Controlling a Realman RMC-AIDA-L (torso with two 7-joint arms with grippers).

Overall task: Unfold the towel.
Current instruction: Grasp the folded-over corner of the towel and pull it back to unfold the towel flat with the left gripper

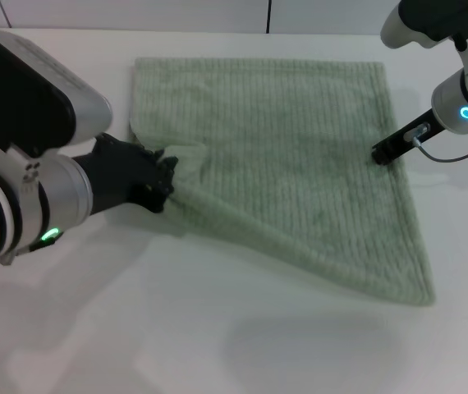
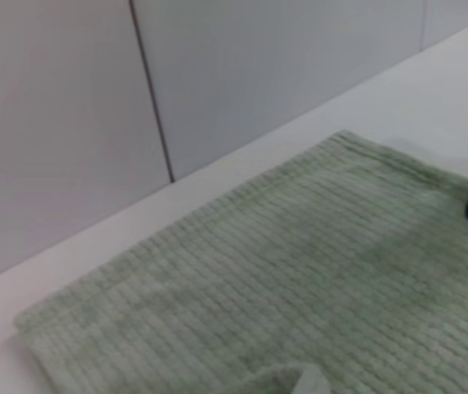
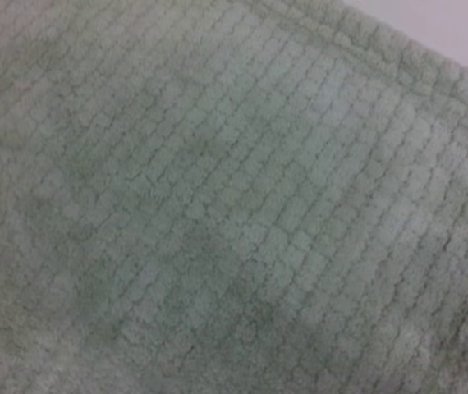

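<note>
towel (image 1: 300,156): big sage-green ribbed cloth lying on the white table (image 1: 217,345), filling the middle and the 12 o'clock half of the head view. Far edge and the 3 o'clock edge look flat. The corner that belongs at about 7 o'clock isn't laid out, so the near edge runs as a slanted fold from 9 o'clock down to the 5 o'clock corner.

folded bit: the loose corner is bunched at the 9 o'clock side of the cloth, sitting right at the left gripper.

left gripper (image 1: 165,175): black jaws look pinched on that bunched corner, cloth puckering out of them. Its own wrist view only shows flat towel and a curl of hem at the frame edge, so I'm going by the head view.

right gripper (image 1: 379,154): tip down on the towel close to its 3 o'clock edge, seemingly pinning it. Can't tell how the jaws stand. Its wrist view is just terry texture plus a strip of hem.

key relation: the empty spot for the corner lies toward 7 o'clock from the left jaws, away from the pinned side. The fold line runs 9 to 5, so I'd guess the pull goes roughly square to it.

nearer arm: left, obviously. It's already on the corner, and the right is well apart across the cloth.

watch out: probably the whole towel sliding if the right-side pin is light.
</note>
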